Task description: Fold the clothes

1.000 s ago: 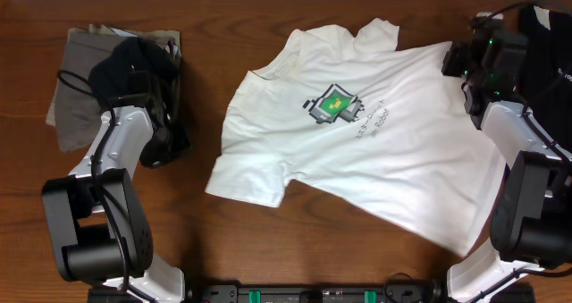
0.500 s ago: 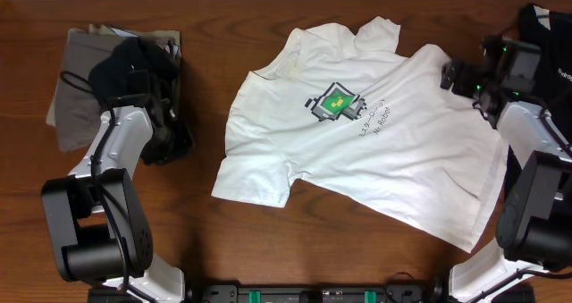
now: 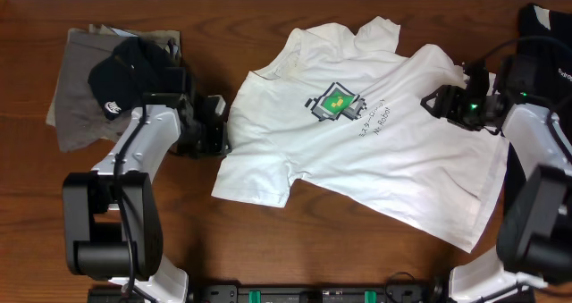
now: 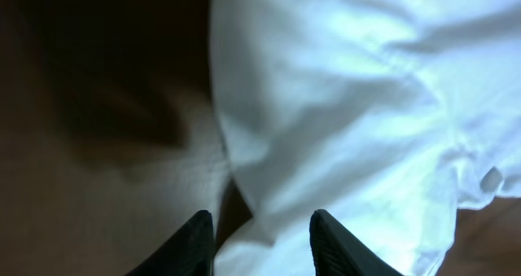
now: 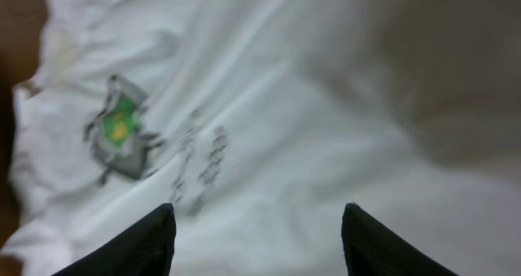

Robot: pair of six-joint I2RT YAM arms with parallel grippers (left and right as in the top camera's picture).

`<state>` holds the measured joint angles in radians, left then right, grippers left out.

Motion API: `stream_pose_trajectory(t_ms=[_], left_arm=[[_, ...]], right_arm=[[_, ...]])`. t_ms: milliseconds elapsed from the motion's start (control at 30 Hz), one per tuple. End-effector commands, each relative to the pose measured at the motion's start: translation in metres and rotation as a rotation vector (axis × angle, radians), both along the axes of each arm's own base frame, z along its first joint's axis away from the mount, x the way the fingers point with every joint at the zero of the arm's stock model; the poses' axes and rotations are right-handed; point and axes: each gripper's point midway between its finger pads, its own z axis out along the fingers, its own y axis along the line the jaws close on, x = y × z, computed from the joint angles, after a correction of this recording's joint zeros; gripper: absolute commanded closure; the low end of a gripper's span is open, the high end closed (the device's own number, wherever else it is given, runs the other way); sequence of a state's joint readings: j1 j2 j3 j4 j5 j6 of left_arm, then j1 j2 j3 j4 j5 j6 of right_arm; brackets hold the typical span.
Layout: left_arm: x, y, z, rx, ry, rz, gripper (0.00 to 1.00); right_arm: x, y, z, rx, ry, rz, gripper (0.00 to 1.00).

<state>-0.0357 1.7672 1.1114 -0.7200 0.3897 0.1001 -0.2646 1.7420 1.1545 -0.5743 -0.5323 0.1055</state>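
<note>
A white T-shirt [image 3: 357,151] with a green pixel-robot print [image 3: 336,102] lies spread on the wooden table, collar toward the far side. My left gripper [image 3: 220,129] is open at the shirt's left edge; in the left wrist view its fingers [image 4: 262,242] straddle the white hem [image 4: 342,105] over the wood. My right gripper [image 3: 435,102] is open above the shirt's right side; the right wrist view shows its fingers [image 5: 259,235] spread over white cloth, with the print [image 5: 120,133] ahead.
A grey-olive garment [image 3: 80,97] with a black garment [image 3: 134,66] on it lies at the far left. Another black garment [image 3: 545,26] lies at the far right corner. Bare wood [image 3: 268,240] runs along the near edge.
My left gripper has moved right from the dark pile to the shirt's left edge. My right gripper has moved toward the near edge over the shirt. The shirt's right side has flattened slightly.
</note>
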Motion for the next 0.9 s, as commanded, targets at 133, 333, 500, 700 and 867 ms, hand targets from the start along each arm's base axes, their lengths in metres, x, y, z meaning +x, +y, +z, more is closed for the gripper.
stream_pose_trajectory(t_ms=[133,333,500,700,867], left_arm=[[0.023,-0.002,-0.001,0.014,-0.099,-0.040,0.52],[0.022,-0.003,-0.022,0.014,-0.053,-0.043,0.50],[0.009,-0.013,-0.038,0.008,0.017,-0.069,0.51],[-0.001,0.002,-0.050,0.119,0.091,0.006,0.94],[-0.023,0.074,-0.052,0.433,0.217,0.363,0.94]], right_arm=[[-0.030,0.037,0.095,-0.009,-0.179,0.111,0.34],[-0.060,0.061,0.122,-0.024,-0.188,0.153,0.32],[-0.075,0.058,0.114,-0.055,-0.105,0.109,0.32],[-0.082,0.048,0.104,-0.101,-0.046,0.058,0.34],[-0.089,0.022,0.087,-0.206,0.055,-0.076,0.32]])
